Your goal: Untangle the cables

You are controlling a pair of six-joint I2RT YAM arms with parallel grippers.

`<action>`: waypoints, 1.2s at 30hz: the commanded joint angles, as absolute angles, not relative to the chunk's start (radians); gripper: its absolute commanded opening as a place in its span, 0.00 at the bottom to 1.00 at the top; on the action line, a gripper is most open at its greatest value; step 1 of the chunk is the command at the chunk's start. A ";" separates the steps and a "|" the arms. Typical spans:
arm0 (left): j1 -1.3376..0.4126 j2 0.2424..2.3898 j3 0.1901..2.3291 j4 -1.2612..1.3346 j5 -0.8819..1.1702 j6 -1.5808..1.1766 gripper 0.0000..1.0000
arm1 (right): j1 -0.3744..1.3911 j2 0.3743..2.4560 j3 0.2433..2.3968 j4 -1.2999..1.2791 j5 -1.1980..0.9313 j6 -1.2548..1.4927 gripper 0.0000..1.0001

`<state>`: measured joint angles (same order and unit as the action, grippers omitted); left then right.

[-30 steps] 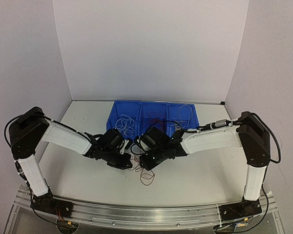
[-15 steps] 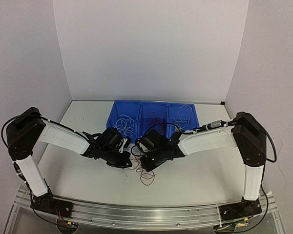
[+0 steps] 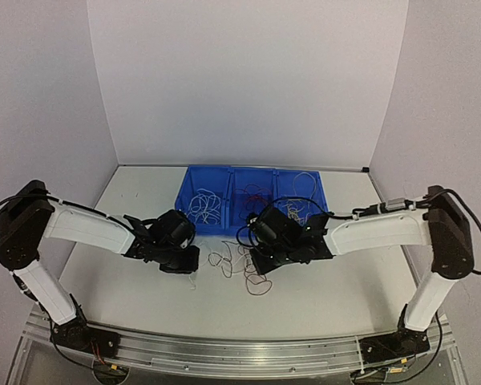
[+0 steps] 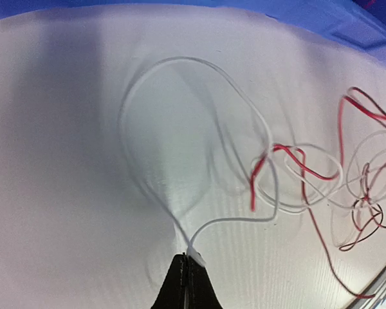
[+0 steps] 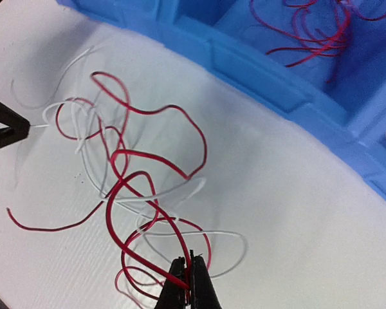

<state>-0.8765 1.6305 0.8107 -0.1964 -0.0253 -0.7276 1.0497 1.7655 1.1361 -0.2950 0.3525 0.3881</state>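
Setting: a white table (image 3: 136, 297) enclosed by plain pale walls (image 3: 248, 80).
Blue bins (image 3: 252, 178): three joined compartments at the back of the table, holding white wires on the left, red in the middle and pale ones on the right.
Cables (image 3: 242, 266): a loose knot of white and red loops lying on the table just in front of the bins, between the two grippers.
Left gripper (image 4: 189, 259): fingers pressed together, pinching the end of a white cable (image 4: 180, 59) that arcs into a wide loop.
Right gripper (image 5: 190, 261): fingers pressed together, pinching a red cable (image 5: 156, 159) at the near edge of the knot.
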 commanded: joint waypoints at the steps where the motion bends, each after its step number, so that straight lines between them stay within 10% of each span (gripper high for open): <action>1: -0.849 1.488 0.768 -0.395 -0.246 -0.845 0.00 | 1.010 1.560 1.016 -0.341 0.507 0.437 0.00; 16: -0.543 1.092 0.767 -0.847 -0.547 -0.954 0.00 | 0.702 0.925 0.763 -0.689 0.907 0.342 0.00; 36: -0.039 1.147 0.799 -0.847 -0.471 -0.949 0.00 | 0.287 0.886 0.837 -0.936 0.969 0.405 0.00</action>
<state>-0.0926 1.1390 0.7532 -0.8355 -0.4732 -0.9428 0.3372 0.8673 0.7768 -0.8910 0.9859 0.3774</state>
